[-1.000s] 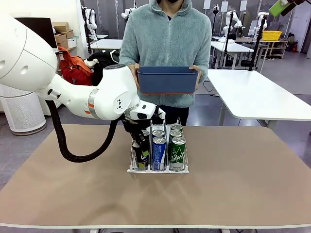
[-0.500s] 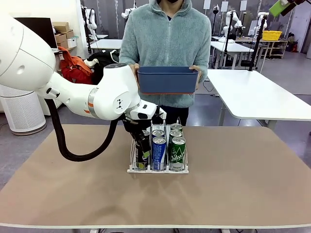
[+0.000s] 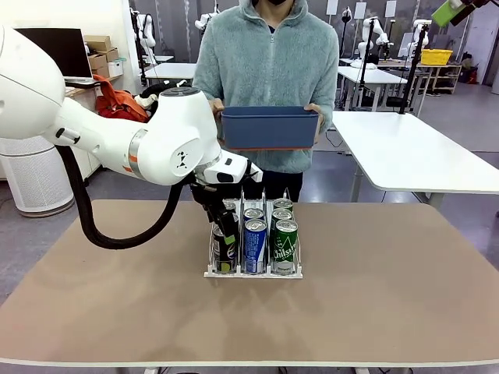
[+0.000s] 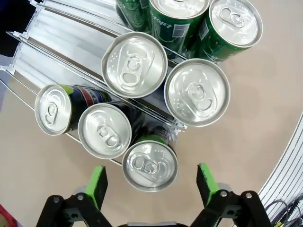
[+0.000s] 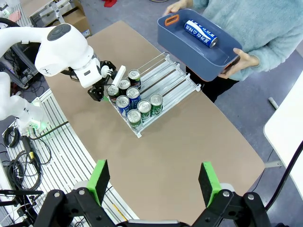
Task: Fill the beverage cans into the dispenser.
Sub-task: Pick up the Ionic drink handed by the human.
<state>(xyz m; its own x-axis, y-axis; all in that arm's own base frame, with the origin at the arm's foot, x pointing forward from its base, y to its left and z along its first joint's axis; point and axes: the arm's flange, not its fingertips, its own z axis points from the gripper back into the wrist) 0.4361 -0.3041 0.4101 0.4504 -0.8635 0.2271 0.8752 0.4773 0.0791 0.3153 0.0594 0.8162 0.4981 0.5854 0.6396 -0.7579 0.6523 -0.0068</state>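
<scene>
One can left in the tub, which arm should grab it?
Left, probably. Left gripper is open at the rack, just below the tub holding the blue can. Right gripper hangs open, high above.

Across my tan table (image 3: 390, 296) stands a person (image 3: 265, 70) in a teal fleece with a blue tub (image 3: 269, 128); a red bag (image 3: 117, 109) behind.

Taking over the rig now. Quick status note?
Left gripper: open, jaws wide over the front can in the left lane of the dispenser, not gripping it.
Right gripper: open, high above the table, holding nothing.
Done: cans stand in all three lanes, at the front end.
Left: one blue can lies in the tub held by the person.
</scene>
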